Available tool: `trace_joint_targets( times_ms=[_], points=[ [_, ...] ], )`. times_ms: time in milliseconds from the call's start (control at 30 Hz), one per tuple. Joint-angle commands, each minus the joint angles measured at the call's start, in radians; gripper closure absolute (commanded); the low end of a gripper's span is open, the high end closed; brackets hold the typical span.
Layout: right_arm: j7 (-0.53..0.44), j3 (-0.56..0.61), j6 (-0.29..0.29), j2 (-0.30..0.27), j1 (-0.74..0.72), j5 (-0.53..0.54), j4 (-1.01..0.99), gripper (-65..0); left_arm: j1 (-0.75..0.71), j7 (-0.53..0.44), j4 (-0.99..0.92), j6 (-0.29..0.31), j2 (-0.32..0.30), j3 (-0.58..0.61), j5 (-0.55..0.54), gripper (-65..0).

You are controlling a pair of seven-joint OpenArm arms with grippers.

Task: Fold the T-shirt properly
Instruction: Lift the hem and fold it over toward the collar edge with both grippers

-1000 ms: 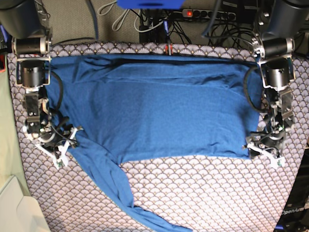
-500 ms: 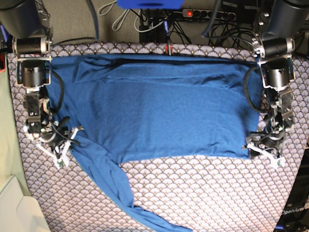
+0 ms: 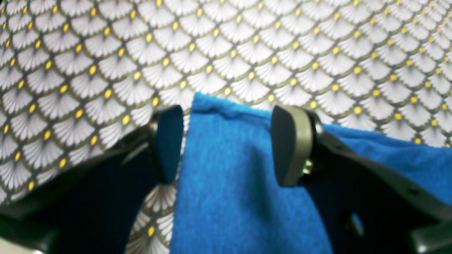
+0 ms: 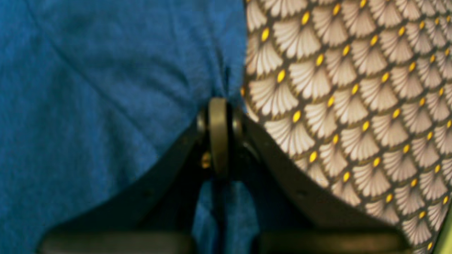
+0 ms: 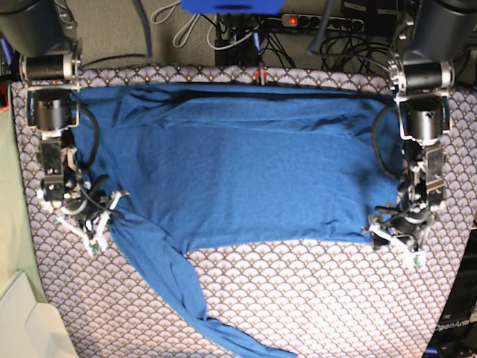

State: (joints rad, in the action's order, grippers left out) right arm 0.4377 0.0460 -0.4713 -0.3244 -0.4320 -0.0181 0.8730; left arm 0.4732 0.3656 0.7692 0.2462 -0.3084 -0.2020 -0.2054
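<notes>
T-shirt [image 5: 238, 171] lies flat on the counter [image 5: 313, 298]. Right end effector [image 4: 219, 106] pinched shut on its 9 o'clock edge; left end effector [image 3: 226, 144] half open, straddling the 3 o'clock corner. Grab step imo; next: left clamps, then both lift tgthr.

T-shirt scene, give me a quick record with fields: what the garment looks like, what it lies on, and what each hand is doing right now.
garment: T-shirt, plain blue, partly folded, one long sleeve trailing toward the near edge
surface: table covered in a fan-scale patterned cloth
right hand: shut on the T-shirt's edge, fabric puckered at the fingertips
left hand: open, fingers astride a corner of the shirt, not yet pinching
fold status: one side and its sleeve already folded over
</notes>
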Motion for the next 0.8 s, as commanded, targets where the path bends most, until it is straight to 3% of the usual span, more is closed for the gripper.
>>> trace_joint_targets(
  times_ms=[0,233,400,767],
  points=[
    [-0.018,-0.004,0.007,-0.012,-0.029,0.011,0.015,0.0,0.032,-0.023,0.016,0.0,-0.011,-0.007,-0.006,-38.9],
    [-0.018,-0.004,0.007,-0.012,-0.026,0.011,0.015,0.0,0.032,-0.026,0.014,0.0,-0.002,-0.006,-0.006,-38.9],
    [-0.018,-0.004,0.007,-0.003,-0.026,0.011,0.015,0.0,0.045,-0.113,-0.063,-0.002,0.004,-0.004,-0.006,-38.9],
    [-0.018,-0.002,0.007,-0.003,-0.026,0.011,0.015,0.0,0.069,-0.202,-0.221,-0.002,0.002,-0.001,-0.006,-38.8]
  ],
)
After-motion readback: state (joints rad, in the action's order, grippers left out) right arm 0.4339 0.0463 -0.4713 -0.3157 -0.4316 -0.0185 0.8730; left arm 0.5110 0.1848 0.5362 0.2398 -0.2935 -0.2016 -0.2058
